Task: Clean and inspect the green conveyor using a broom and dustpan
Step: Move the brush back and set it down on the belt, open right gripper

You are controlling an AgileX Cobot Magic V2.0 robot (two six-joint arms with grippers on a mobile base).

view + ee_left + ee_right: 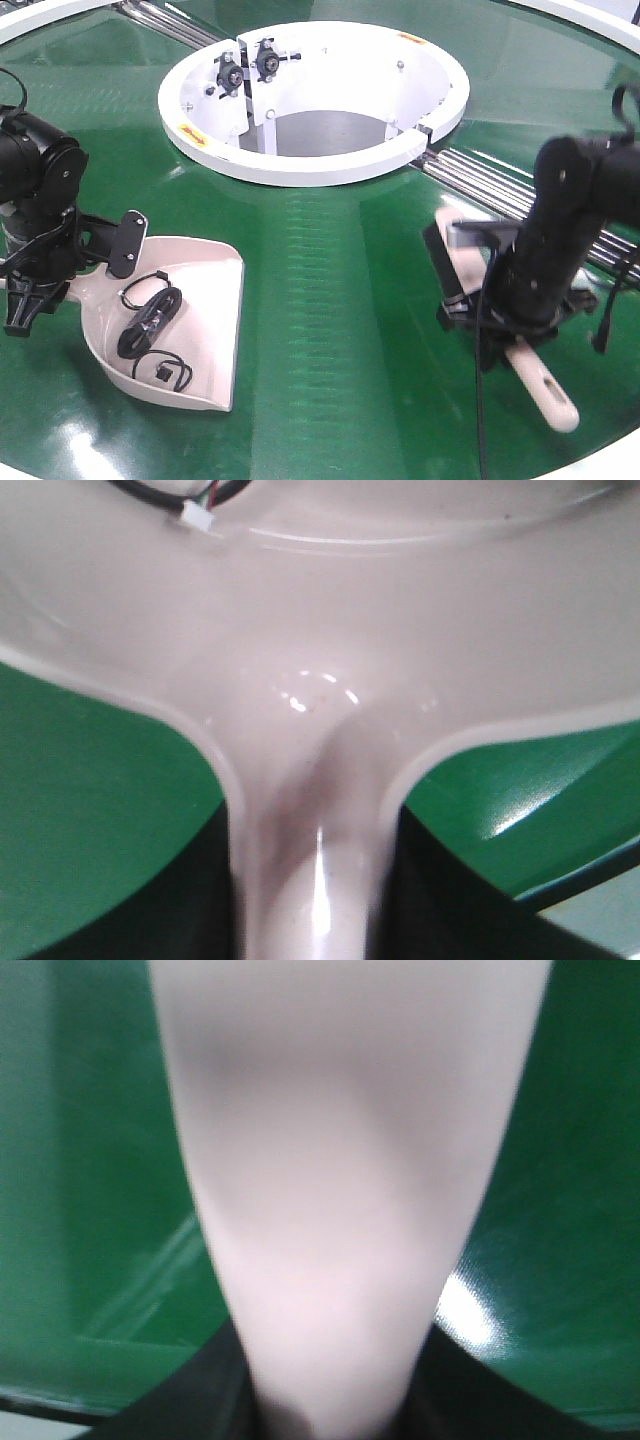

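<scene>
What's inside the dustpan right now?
A coiled black cable with a small white connector lies in the dustpan. The left gripper covers the pan's rear corner by the handle, so anything there is hidden.

Legible text: none. Green conveyor (330,300), white inner rim (330,165): orange-yellow sticker (190,130) at 9 o'clock, second sticker (408,38) at 2 o'clock; markings too small to read.

You will find the green conveyor (330,300) glossy dark green with pale glare streaks. Its inner ring (310,165) is white, with small orange-yellow labels (188,129); the rollers (500,170) are silver. Dustpan (205,285): plain beige-pink. Cable (150,325) in it: black, with a white connector (197,517). Broom (548,390): beige. Left arm (40,170) and right arm (570,210): black.
</scene>
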